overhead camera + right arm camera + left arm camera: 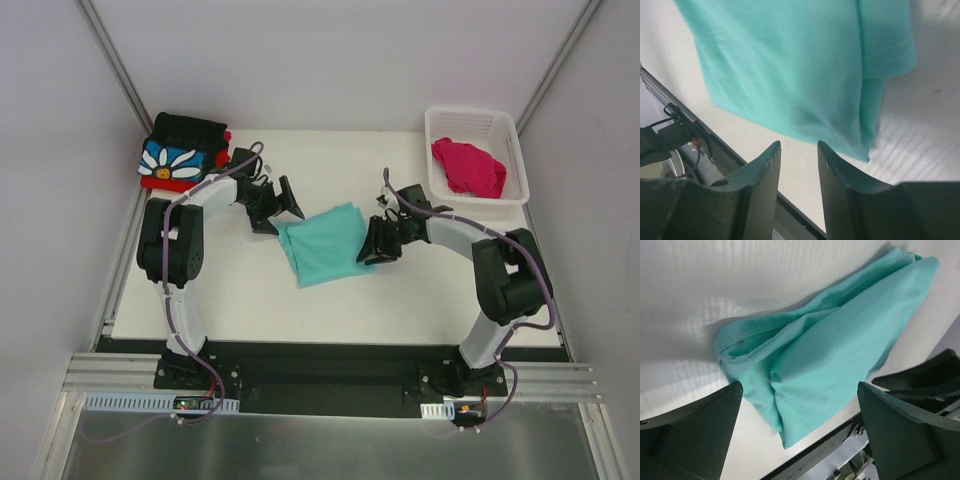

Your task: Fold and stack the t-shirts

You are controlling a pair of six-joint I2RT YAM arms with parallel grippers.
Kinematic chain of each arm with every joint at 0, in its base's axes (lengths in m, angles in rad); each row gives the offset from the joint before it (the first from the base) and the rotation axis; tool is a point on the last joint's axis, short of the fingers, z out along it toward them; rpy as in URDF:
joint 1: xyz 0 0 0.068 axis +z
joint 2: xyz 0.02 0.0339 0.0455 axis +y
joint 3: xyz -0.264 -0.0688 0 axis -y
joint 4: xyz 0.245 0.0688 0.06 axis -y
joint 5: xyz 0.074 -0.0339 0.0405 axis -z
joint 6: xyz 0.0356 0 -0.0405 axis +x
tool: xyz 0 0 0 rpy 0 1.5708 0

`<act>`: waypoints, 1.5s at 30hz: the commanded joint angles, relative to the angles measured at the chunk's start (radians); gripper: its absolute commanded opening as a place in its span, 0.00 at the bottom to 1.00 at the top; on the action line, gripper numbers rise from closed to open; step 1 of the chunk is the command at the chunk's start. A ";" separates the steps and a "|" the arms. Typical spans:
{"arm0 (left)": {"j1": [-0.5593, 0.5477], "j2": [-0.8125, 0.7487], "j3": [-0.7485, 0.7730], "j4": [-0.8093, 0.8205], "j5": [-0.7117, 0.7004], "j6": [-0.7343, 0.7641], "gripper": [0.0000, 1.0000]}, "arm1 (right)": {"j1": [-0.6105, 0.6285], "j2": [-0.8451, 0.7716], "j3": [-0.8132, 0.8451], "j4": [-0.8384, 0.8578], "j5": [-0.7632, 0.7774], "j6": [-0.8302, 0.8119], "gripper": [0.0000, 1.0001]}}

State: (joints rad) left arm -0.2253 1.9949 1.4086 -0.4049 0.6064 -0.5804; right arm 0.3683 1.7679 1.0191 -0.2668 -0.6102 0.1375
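The mint-teal t-shirt point(325, 245) lies folded in a rough rectangle in the middle of the white table. It also shows in the left wrist view point(840, 340) and the right wrist view point(790, 65). My left gripper point(281, 212) is wide open and empty just above its left edge point(800, 387). My right gripper point(376, 247) is at the shirt's right edge, its jaws a narrow gap apart with nothing between them point(798, 144). The black daisy t-shirt point(180, 158) lies folded on the red one point(163, 184) at the back left. The magenta-pink t-shirt point(468, 165) lies crumpled in the basket.
A white lattice basket point(475, 115) stands at the back right corner. White enclosure walls with metal posts close in the table on the left, back and right. The table's black front edge point(330, 350) runs between the arm bases.
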 commanded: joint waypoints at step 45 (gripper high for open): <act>0.331 0.188 0.589 -0.141 -0.787 0.255 0.99 | 0.247 -0.323 -0.031 -0.104 0.041 0.013 0.43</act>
State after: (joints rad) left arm 0.0872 2.2181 1.9835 -0.6003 -0.1287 -0.3725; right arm 0.5941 1.4315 0.9688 -0.4068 -0.5472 0.1417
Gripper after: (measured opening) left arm 0.992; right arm 0.434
